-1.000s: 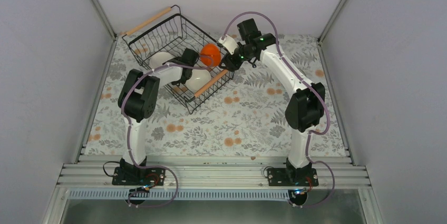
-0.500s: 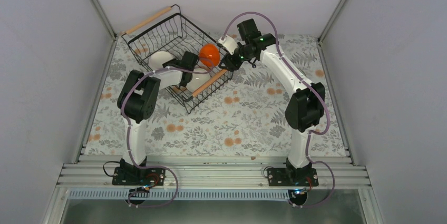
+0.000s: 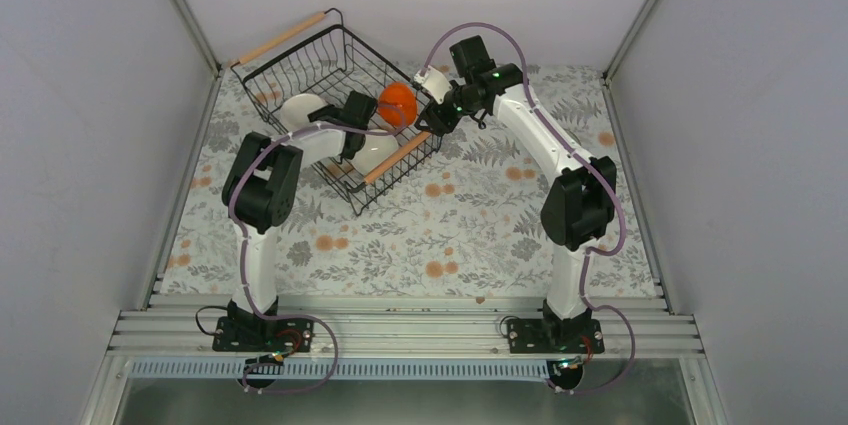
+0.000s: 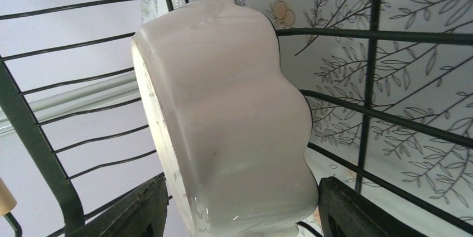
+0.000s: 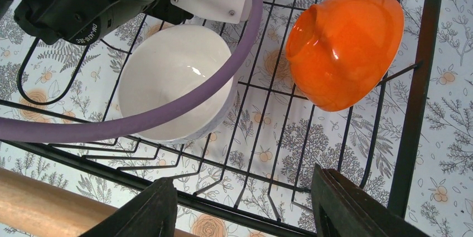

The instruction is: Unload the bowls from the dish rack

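Note:
The black wire dish rack [image 3: 300,55] stands askew at the back left. A scallop-edged white bowl [image 4: 223,109] stands on edge inside it, seen from above as a white shape [image 3: 298,110]. My left gripper [image 4: 242,180] is open and straddles this bowl. The right finger is at the bowl's rim, and a thin gap shows at the base side. An orange bowl [image 5: 346,53] leans on the rack's wires [image 5: 413,81], next to a plain white bowl [image 5: 173,81]. My right gripper [image 5: 244,177] hangs open and empty over the rack's end by the wooden handle [image 5: 44,198].
The rack's far wooden handle [image 3: 282,40] lies close to the back wall corner. The left arm's purple cable [image 5: 167,111] crosses over the white bowl. Flower-patterned cloth [image 3: 480,235] covers the table in front of and to the right of the rack.
My left gripper has shifted slightly inside the rack, closer around the scalloped bowl. The right arm and the orange bowl have stayed put.

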`<state>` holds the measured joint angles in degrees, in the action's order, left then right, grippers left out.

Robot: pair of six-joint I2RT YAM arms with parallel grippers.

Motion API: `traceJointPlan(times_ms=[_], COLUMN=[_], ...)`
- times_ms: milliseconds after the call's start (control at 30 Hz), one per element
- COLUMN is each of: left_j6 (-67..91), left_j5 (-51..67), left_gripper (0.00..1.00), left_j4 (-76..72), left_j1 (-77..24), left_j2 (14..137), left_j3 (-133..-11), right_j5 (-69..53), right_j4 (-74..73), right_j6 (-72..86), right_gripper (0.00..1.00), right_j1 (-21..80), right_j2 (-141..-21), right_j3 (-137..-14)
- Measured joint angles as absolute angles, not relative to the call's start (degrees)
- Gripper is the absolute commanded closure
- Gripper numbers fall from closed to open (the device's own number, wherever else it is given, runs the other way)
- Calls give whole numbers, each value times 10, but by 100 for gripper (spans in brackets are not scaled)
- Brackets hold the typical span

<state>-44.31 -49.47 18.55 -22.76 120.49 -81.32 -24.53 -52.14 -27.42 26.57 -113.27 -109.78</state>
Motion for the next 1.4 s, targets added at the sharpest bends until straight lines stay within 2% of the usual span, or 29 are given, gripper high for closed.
traceJointPlan(times_ms=[233, 833, 967, 1400], left_j6=[-460, -551, -561, -601], left_j5=[-505, -556, -565, -575], left_gripper=[33, 32, 38, 39], left_j4=[182, 56, 41, -8], left_j1=[-226, -224, -220, -217], left_j2=[1205, 1205, 1205, 1205], left_j3=[-818, -773, -773, -769], right_j5=[-245, -246, -246, -247], right_j4=[-521, -521, -521, -516], right_j6=[-274, -274, -274, -274], right_gripper=[41, 41, 41, 41], right_j1=[266, 266, 266, 266], right_j2=[-1133, -1133, -1133, -1133], right_j3=[-1098, -1098, -1098, -1098])
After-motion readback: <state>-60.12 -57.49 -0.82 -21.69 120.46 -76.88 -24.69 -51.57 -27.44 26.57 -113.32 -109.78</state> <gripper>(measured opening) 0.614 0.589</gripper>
